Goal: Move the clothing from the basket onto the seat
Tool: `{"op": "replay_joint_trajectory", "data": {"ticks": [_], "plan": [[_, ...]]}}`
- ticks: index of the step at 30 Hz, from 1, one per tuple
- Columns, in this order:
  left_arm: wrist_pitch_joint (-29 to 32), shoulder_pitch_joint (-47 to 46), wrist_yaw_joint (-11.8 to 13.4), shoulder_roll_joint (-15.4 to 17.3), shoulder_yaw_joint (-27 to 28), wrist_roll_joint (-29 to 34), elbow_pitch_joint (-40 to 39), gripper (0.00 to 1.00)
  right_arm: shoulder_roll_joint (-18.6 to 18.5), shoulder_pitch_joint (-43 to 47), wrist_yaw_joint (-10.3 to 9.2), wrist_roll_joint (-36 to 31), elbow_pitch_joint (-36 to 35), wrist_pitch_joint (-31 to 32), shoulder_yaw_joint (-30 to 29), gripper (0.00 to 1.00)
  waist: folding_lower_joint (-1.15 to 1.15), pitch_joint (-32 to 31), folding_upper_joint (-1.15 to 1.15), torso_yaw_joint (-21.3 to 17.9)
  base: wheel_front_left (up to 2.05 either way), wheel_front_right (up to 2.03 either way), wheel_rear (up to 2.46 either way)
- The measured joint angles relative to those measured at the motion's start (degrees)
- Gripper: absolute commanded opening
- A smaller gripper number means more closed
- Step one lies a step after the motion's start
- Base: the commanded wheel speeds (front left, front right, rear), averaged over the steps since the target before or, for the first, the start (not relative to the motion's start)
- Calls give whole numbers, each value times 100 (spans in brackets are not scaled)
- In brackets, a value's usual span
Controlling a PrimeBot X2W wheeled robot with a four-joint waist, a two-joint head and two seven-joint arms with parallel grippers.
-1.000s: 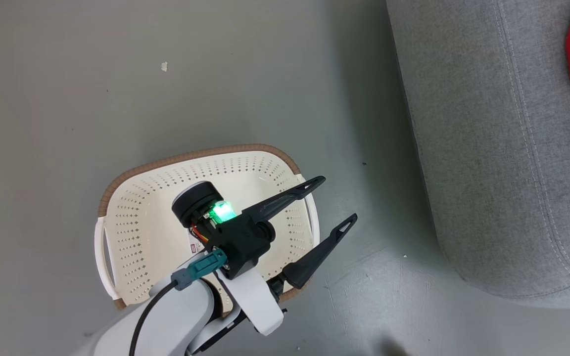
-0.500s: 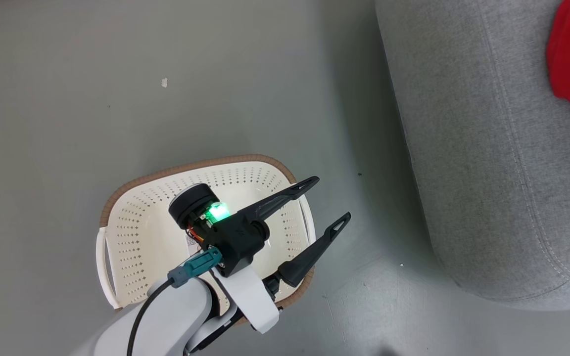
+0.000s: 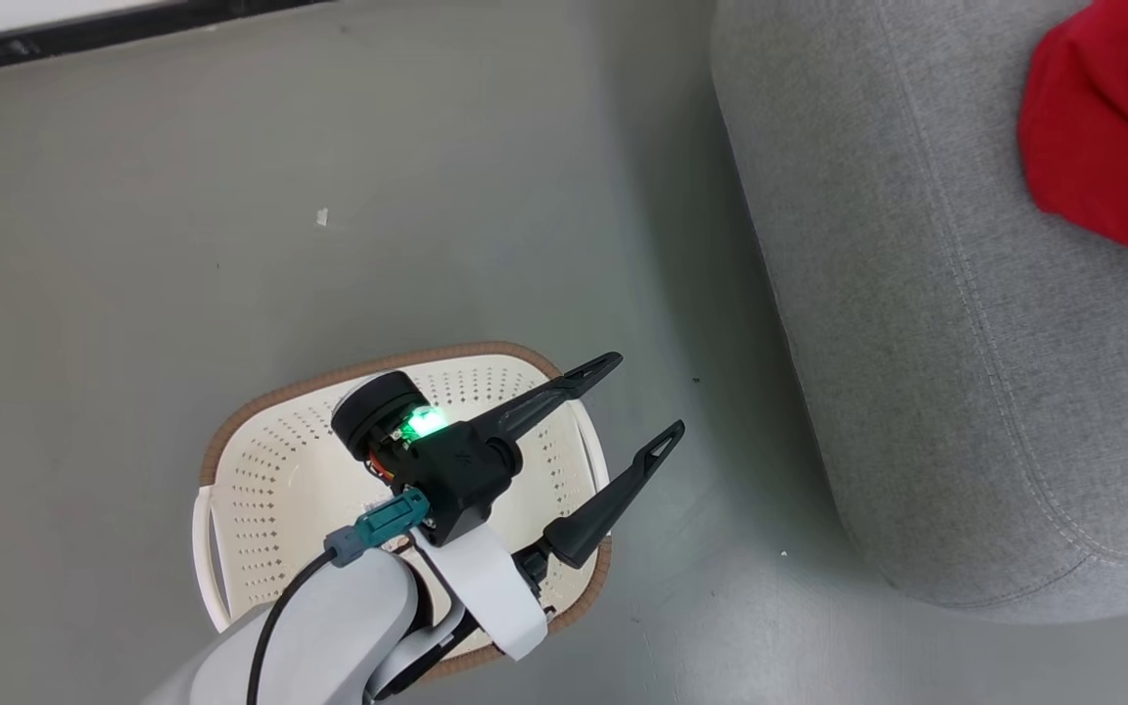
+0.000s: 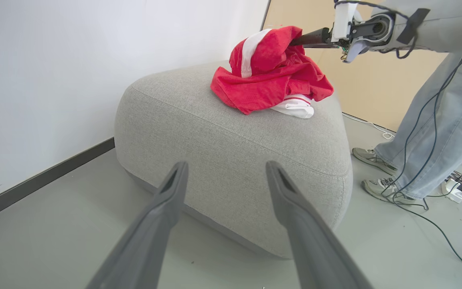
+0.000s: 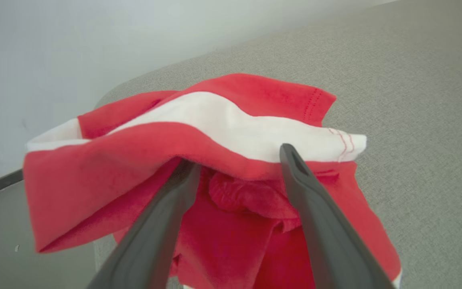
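Observation:
The red and white clothing (image 4: 271,72) lies heaped on top of the grey seat (image 4: 231,132), and in the head view the clothing (image 3: 1093,147) sits at the seat's (image 3: 916,343) far right. My right gripper (image 5: 239,158) is open, its fingertips still tucked under a red and white fold of the clothing (image 5: 223,120). In the left wrist view the right gripper (image 4: 315,38) reaches into the pile from the right. The cream basket (image 3: 260,411) stands on the floor, its visible inside bare. My left gripper (image 3: 644,397) hangs open over the basket's right rim, holding nothing, its fingers (image 4: 175,188) pointing at the seat.
A person's legs in jeans (image 4: 435,132) and sneakers stand right of the seat, with cables (image 4: 435,208) trailing on the floor. A white wall with a dark baseboard (image 4: 42,180) runs behind. Grey floor (image 3: 329,196) lies between basket and seat.
The head camera has moved, bringing more of the seat, the clothing and the wall's base into the picture. My left gripper stays open over the basket. My right gripper has gone from shut to open.

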Motion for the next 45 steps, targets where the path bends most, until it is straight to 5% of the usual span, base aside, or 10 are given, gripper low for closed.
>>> {"op": "replay_joint_trajectory", "data": {"ticks": [18,45], "plan": [[-222,181,-5,-33,53,-210,285,100,-425,129,-1,457,-531,497,548,100,0,-645,0,-143,0,0,0],[-448,801,398,-131,595,-363,570,100,-439,597,-1,227,-1618,-552,1168,100,0,-1630,0,96,0,0,0]]}}
